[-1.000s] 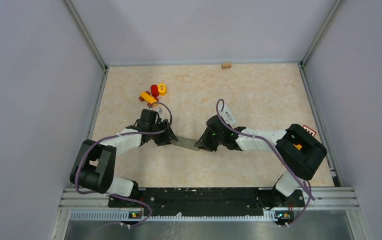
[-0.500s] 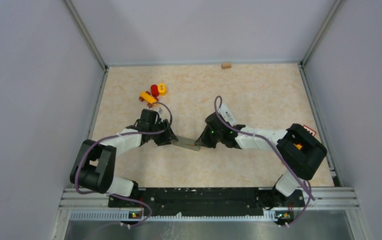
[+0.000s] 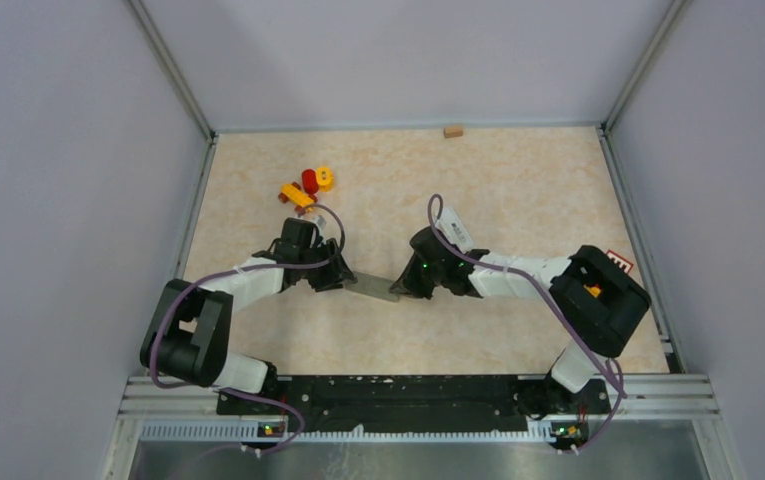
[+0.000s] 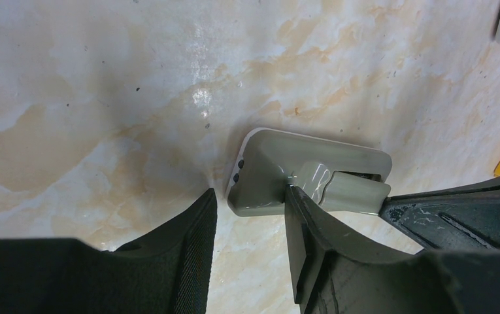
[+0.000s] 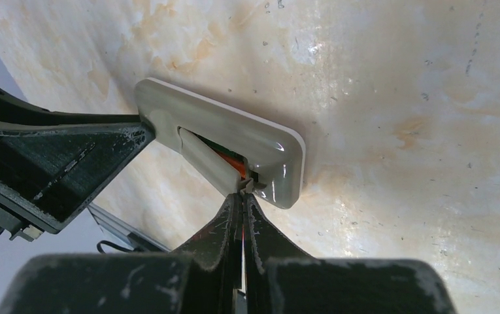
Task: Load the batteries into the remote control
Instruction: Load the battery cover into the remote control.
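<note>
Remote control [image 3: 373, 288]: laid flat on the table [image 3: 518, 190] near its middle, between the two grippers and well apart from every edge; its long sides are angled slightly to the near edge.

Battery cover [image 5: 211, 163]: seen tilted up out of its recess in the right wrist view, hinged low at one end and raised along one side.

Batteries: one orange-red battery [image 5: 232, 160] is glimpsed in the slot under the raised cover; the others cannot be made out.

Left gripper [image 3: 336, 277]: set at the remote's left end with the jaws parted. One finger lies against the remote's casing, while a strip of tabletop shows between the other finger and the remote's edge, so no clamp on it is shown.

Right gripper [image 5: 242, 196]: clenched, its fingertips pressed together and touching the end of the cover at the remote's right end.

Toy blocks [image 3: 308, 185]: a red and yellow cluster lies beyond the left gripper, near the table's left rail.

Tan block [image 3: 452, 130]: set right at the far edge, against the back wall.

Red tag [image 3: 618, 262]: placed at the right edge, beside the right arm's elbow.

Open room: wide bare surface is offered beyond the remote toward the far right corner, and a narrower strip between the remote and the near base rail [image 3: 408, 385].
</note>
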